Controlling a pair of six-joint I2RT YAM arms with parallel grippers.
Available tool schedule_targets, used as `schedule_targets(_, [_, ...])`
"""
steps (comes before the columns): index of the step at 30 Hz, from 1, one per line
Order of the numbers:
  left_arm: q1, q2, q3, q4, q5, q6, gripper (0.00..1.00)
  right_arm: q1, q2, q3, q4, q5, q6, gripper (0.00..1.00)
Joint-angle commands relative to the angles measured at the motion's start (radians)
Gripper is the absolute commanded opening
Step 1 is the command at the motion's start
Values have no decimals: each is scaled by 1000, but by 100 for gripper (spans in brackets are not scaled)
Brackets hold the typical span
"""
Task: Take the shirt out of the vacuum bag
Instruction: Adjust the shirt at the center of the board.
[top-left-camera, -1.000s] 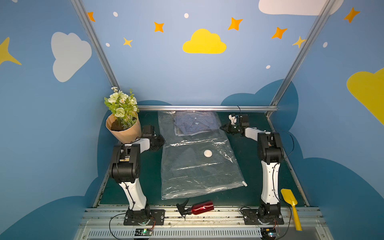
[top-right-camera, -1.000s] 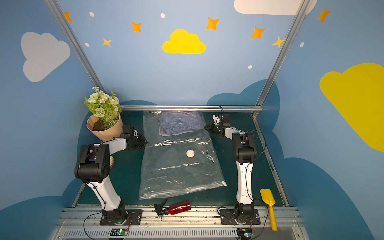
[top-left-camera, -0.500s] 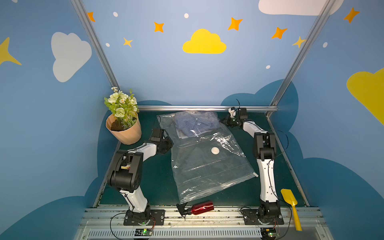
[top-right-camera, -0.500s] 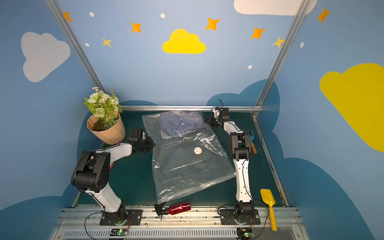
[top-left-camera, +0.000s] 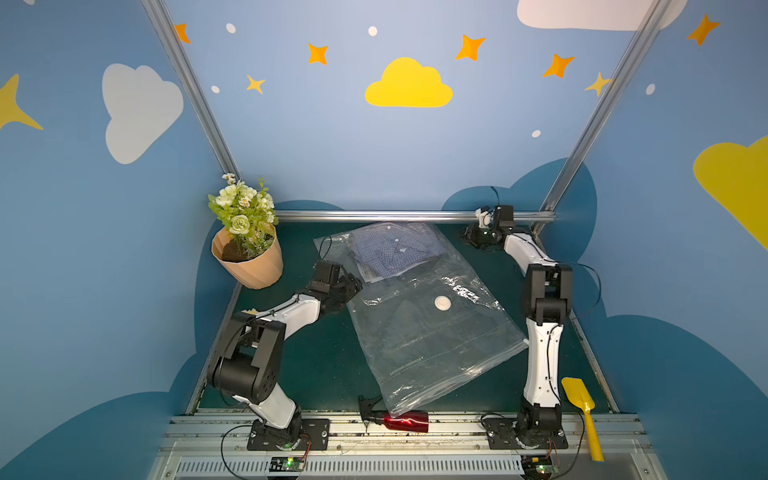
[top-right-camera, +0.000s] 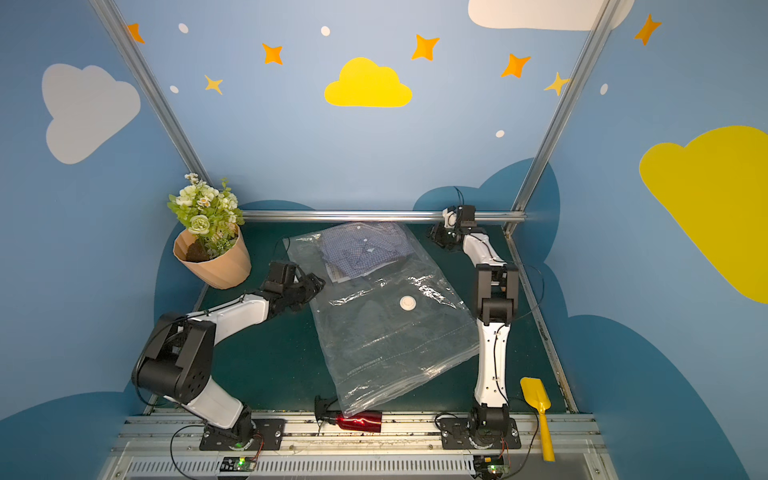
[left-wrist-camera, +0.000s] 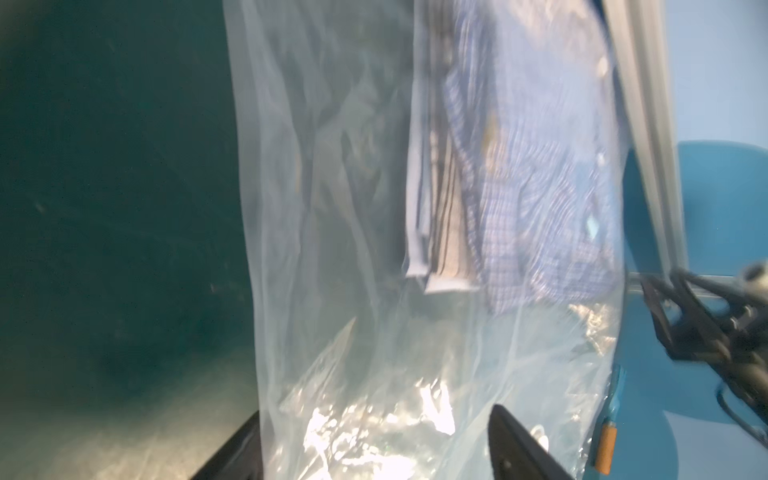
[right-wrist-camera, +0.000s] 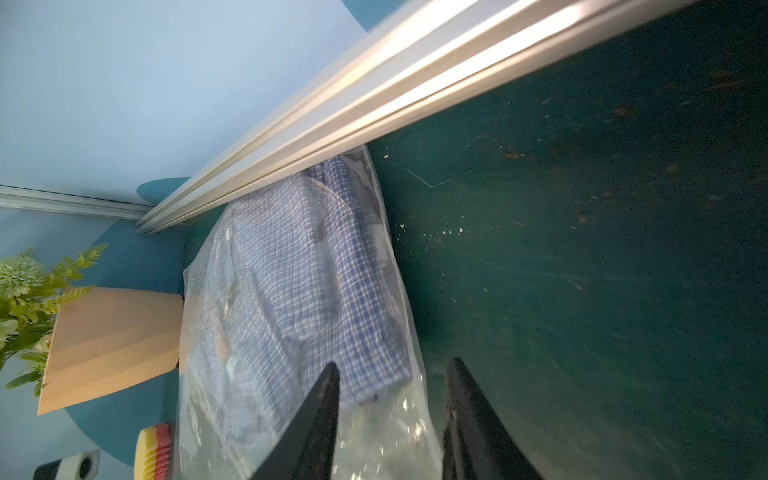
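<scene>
Front rail: a red spray bottle (top-left-camera: 405, 420) lies on its side, black trigger toward the left arm. The near corner of the vacuum bag (top-left-camera: 419, 340) lies over it. A yellow scoop (top-left-camera: 578, 399) lies just beside the right arm's base, handle toward the front.

Mid table: the vacuum bag lies flat and slanted on the dark green table (top-left-camera: 316, 374), clear and crinkled, with glare on the creases. Its round white valve (top-left-camera: 442, 303) faces up near the middle in both top views (top-right-camera: 407, 303).

The left gripper (top-left-camera: 351, 286) sits at the bag's left edge. In the left wrist view its black fingers (left-wrist-camera: 519, 444) stand wide apart, with bag film spread across the gap and nothing pinched that I can make out; that view is blurred.

Farther back: the shirt (top-left-camera: 395, 253), blue-and-white check and folded, lies inside the far end of the bag. A tan flower pot (top-left-camera: 253, 266) with white and green blooms leans in the far left corner, well apart from the bag.

Far right: the right gripper (top-left-camera: 473, 240) hangs near the bag's far right corner, just in front of the metal rail (top-left-camera: 374, 216). In the right wrist view (right-wrist-camera: 394, 362) its jaws are moderately parted, with the bag's edge and bare table seen between them, gripping nothing.
</scene>
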Motion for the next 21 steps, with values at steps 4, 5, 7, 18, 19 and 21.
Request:
schedule_targets(4, [150, 43, 108, -1, 8, 68, 81, -13, -439, -389, -8, 90, 7, 45])
schedule_targets(5, [172, 66, 133, -6, 10, 82, 81, -15, -513, -482, -3, 92, 24, 46])
schedule_targets(7, [206, 123, 179, -17, 61, 97, 81, -11, -635, -611, -20, 107, 56, 48])
schedule_targets(18, [287, 411, 394, -35, 177, 148, 80, -58, -1196, -1081, -385, 267, 222, 55])
schedule_targets(19, [291, 429, 413, -36, 183, 151, 80, -64, -1220, -1108, -413, 277, 250, 56])
schedule_targets(21, [294, 466, 457, -46, 197, 164, 79, -76, -1272, -1180, -450, 288, 313, 56])
